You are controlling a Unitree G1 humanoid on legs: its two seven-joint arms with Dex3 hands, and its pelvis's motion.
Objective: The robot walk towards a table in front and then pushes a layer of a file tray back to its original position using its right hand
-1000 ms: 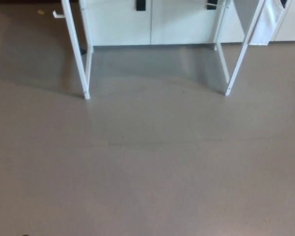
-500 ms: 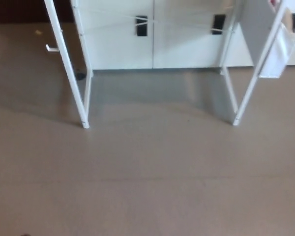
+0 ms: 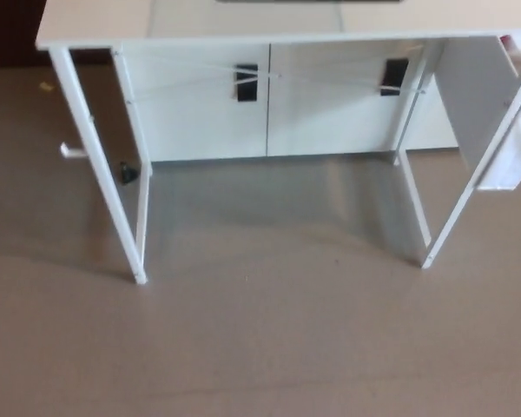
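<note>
A white table stands ahead in the head view, its top edge showing along the upper part of the picture. Its thin white legs come down to the floor at left and right. Only a dark strip shows at the very top edge of the tabletop; I cannot tell what it is. No file tray can be made out. Neither of my hands shows.
Grey-brown floor stretches between me and the table. Behind the table stands a white cabinet with two black handles. A white panel hangs at the right. A small dark object lies on the floor by the left legs.
The whole picture has shifted downward: the camera has tilted up or moved, so the tabletop edge now shows and the table legs sit lower in the picture. The things themselves have not moved.
</note>
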